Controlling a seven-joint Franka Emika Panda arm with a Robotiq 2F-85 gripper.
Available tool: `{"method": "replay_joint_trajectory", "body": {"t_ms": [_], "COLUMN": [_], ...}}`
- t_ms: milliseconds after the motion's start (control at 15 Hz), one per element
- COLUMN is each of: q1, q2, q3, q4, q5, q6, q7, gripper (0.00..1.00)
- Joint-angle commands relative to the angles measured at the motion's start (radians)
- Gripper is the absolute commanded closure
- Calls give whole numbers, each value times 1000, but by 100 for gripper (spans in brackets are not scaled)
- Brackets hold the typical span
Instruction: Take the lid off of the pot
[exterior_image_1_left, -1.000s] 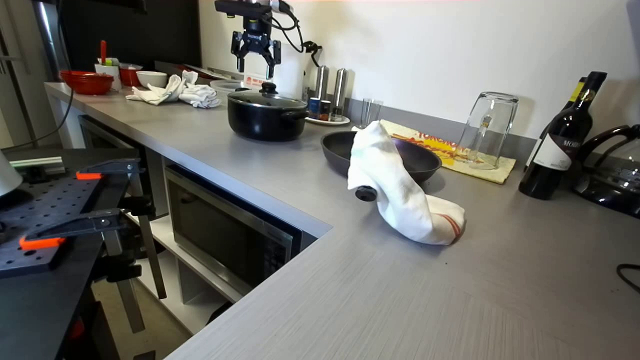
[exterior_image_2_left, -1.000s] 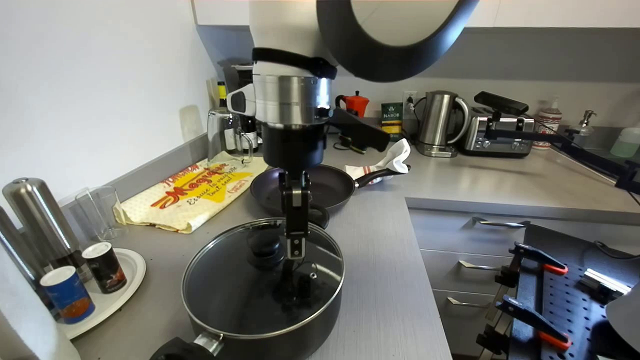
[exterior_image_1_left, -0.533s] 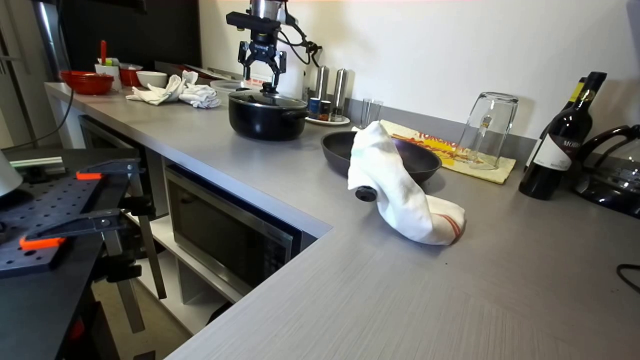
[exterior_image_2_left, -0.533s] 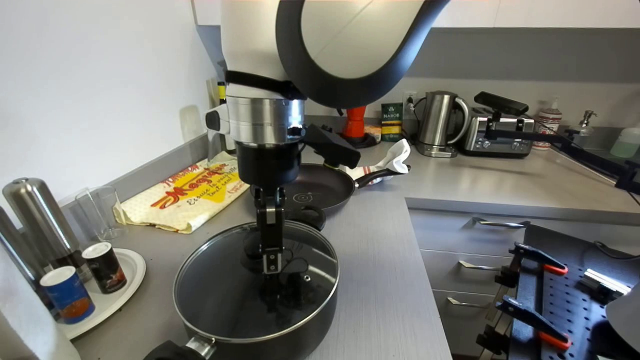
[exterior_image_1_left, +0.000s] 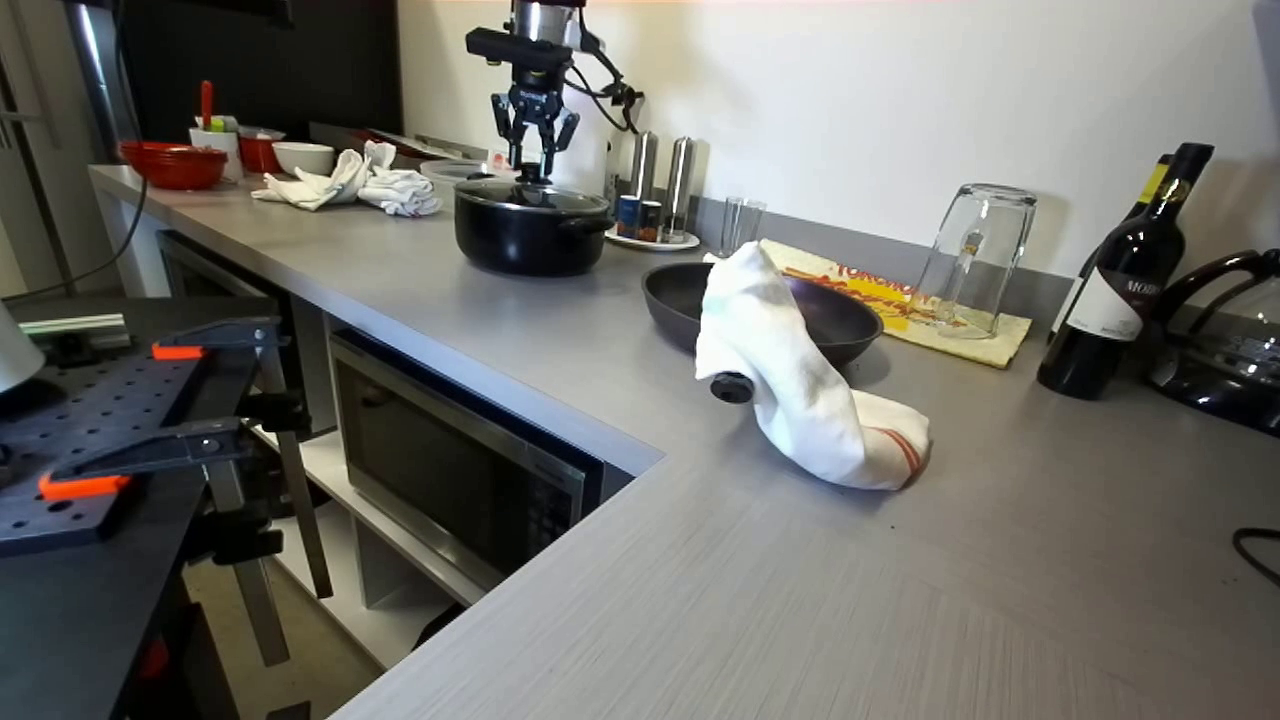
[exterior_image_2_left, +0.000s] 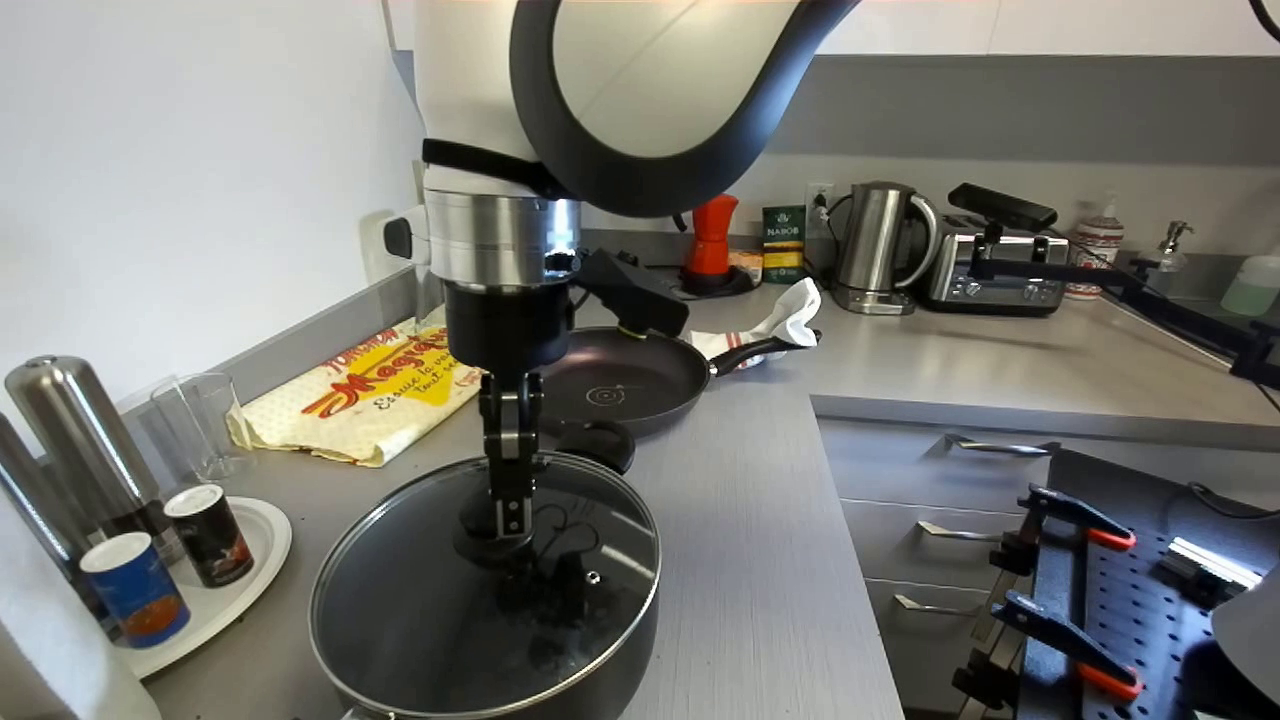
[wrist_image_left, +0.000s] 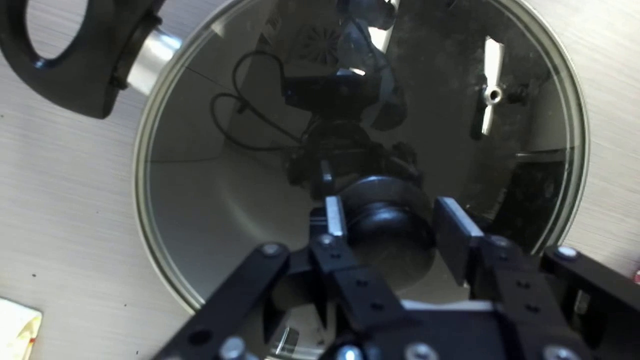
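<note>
- Gripper (wrist_image_left: 394, 215) stands with fingers (wrist_image_left: 454, 230) apart, knob (wrist_image_left: 391, 235) between them; whether they pinch it I cannot tell.
- Lid (exterior_image_2_left: 420, 620) lies on the pot (exterior_image_1_left: 528, 238).
- Frying pan (exterior_image_2_left: 645, 375) sits near the pot on the counter (exterior_image_2_left: 745, 560).

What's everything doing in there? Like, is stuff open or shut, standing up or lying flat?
Pot: upright, covered.
Lid: on the pot.
Claw: parted around the lid's knob; I can't tell if it's gripping.
Frying pan: right way up, uncovered.
Red-striped towel: bunched by the frying pan's handle.
Yellow cloth: lying flat.
Wine bottles: standing up.
Drawers: shut.
Microwave: door shut.
</note>
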Motion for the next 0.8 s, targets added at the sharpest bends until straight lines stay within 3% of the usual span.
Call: {"method": "replay_joint_trajectory", "body": {"t_ms": [0,733], "q1": [8,13], "q2": [34,-74], "q3": [4,24], "q4": [46,-6], "q5": [-13,-10], "q6": [-7,-5], "q7": [-19,-14], "gripper": [77,77]}}
